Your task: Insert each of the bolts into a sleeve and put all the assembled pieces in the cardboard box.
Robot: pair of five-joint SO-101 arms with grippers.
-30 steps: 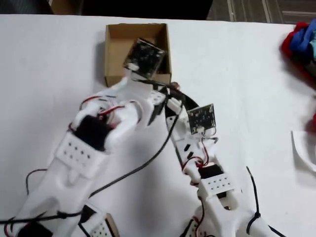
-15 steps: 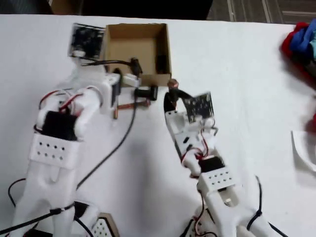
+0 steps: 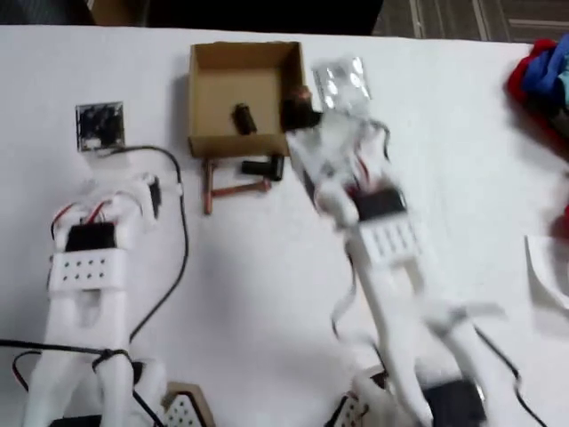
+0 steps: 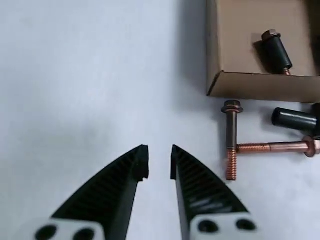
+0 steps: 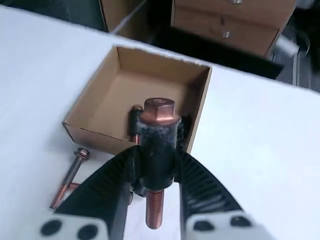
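The cardboard box (image 3: 203,89) stands at the back of the table with two sleeved bolts (image 3: 242,117) lying inside. In front of it lie two loose black sleeves (image 3: 264,165) and two copper bolts (image 3: 208,187) (image 3: 242,188). My right gripper (image 5: 155,170) is shut on a black sleeve with a copper bolt through it (image 5: 159,140), held upright at the box's right wall (image 3: 299,108). My left gripper (image 4: 159,162) sits over bare table left of the bolts (image 4: 231,140), its fingers narrowly apart with nothing between them.
A heap of red and blue cloth (image 3: 540,76) lies at the far right, with a white object (image 3: 547,267) at the right edge. Wooden drawers (image 5: 230,20) stand beyond the table's back edge.
My left arm pulled back from over the box to the left, leaving a sleeved bolt inside. My right arm carried its sleeved bolt forward to the box's right wall.
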